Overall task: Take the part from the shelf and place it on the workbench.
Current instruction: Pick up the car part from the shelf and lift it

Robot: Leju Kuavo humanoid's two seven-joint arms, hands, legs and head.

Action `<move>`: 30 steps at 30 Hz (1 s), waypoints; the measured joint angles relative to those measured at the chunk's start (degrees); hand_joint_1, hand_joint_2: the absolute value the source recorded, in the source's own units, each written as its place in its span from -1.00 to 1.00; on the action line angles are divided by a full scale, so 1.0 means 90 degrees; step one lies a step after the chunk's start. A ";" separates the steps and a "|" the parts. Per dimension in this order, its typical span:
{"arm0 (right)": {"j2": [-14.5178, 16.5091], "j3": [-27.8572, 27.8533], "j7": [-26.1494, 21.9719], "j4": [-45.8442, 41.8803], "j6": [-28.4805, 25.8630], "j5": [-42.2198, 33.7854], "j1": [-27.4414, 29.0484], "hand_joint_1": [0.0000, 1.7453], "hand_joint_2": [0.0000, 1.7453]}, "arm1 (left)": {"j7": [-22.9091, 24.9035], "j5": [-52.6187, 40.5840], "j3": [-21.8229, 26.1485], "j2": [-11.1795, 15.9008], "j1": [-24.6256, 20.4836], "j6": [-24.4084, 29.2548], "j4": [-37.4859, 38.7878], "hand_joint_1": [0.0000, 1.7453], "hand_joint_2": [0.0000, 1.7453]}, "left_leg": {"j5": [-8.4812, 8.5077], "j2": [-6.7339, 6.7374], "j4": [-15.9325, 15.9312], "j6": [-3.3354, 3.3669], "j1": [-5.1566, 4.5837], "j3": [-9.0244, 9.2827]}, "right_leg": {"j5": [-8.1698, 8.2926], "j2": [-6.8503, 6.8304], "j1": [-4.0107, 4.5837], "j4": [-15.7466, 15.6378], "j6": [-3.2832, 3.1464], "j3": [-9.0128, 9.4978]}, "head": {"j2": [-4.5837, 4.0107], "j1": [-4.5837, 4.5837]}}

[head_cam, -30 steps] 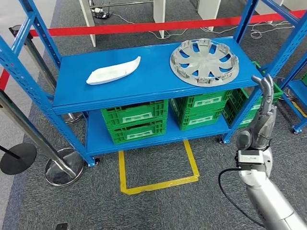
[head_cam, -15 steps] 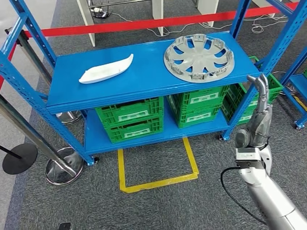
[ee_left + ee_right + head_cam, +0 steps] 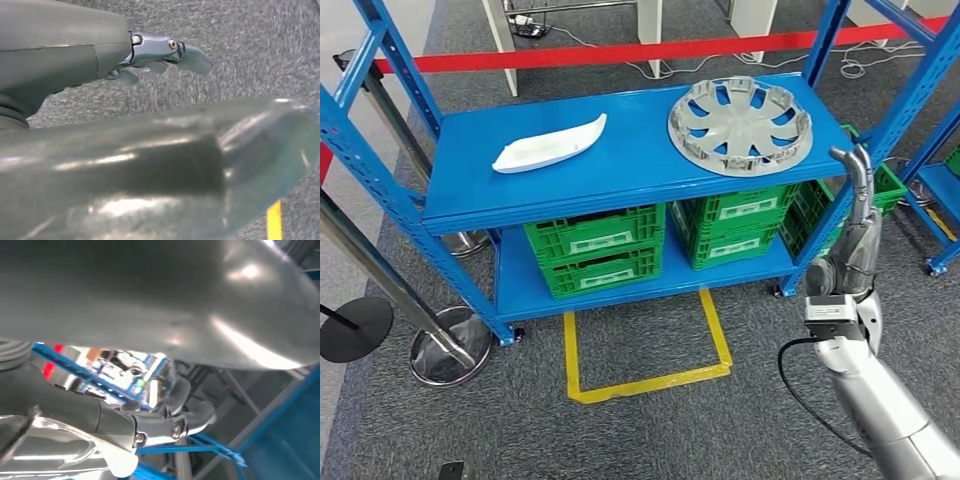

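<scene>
A blue shelf [image 3: 637,155] carries two parts on its top level. A white elongated curved part [image 3: 549,145] lies toward the left, and a silver wheel cover [image 3: 740,125] lies flat on the right. My right hand [image 3: 857,215] is raised beside the shelf's right front corner, below and to the right of the wheel cover. Its fingers point up, curl slightly at the tips and hold nothing. The right wrist view shows the same fingers [image 3: 177,417] empty in front of blue shelf beams. My left hand [image 3: 162,50] hangs over grey carpet with its fingers stretched out and empty.
Green crates [image 3: 595,250] [image 3: 739,225] fill the lower level. A blue upright [image 3: 909,100] of the shelf stands close behind my right hand. A red barrier tape [image 3: 622,52] runs behind the shelf. Stanchion bases [image 3: 448,350] stand at the left. A yellow floor marking [image 3: 648,385] lies in front.
The whole view has shifted slightly, so the camera moved. My right hand has drawn a little closer to the shelf's right corner and the wheel cover. The parts lie as before.
</scene>
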 joint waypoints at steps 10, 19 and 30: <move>0.0004 -0.0009 0.0002 0.0084 0.0001 -0.0114 -0.0028 -1.00 -1.00 | 0.0008 0.0049 0.0005 -0.0002 -0.0015 0.0056 -0.0001 -1.00 -1.00 | -0.0361 0.0004 -0.0003 -0.0150 0.0044 0.0419 | 0.0377 -0.0032 -0.0054 -0.0115 0.0104 -0.0349 | -0.0001 0.0023; 0.0011 0.0009 -0.0001 0.0154 0.0002 -0.0172 -0.0067 -1.00 -1.00 | 0.0033 0.0052 0.0005 0.0038 -0.0028 0.0065 -0.0006 -1.00 -1.00 | -0.0632 0.0007 0.1893 -0.0392 0.0054 -0.0826 | -0.0091 0.0005 -0.0067 -0.0478 -0.0283 0.0427 | 0.0001 -0.0006; 0.0069 0.0016 -0.0002 0.0236 0.0003 -0.0197 -0.0114 -1.00 -1.00 | 0.0083 0.0013 -0.0004 0.0082 -0.0023 0.0182 -0.0008 -1.00 -1.00 | 0.0826 -0.0096 0.0397 0.0004 -0.0110 -0.1048 | -0.1169 0.0134 -0.0046 -0.0554 0.0009 0.1588 | 0.0000 0.0036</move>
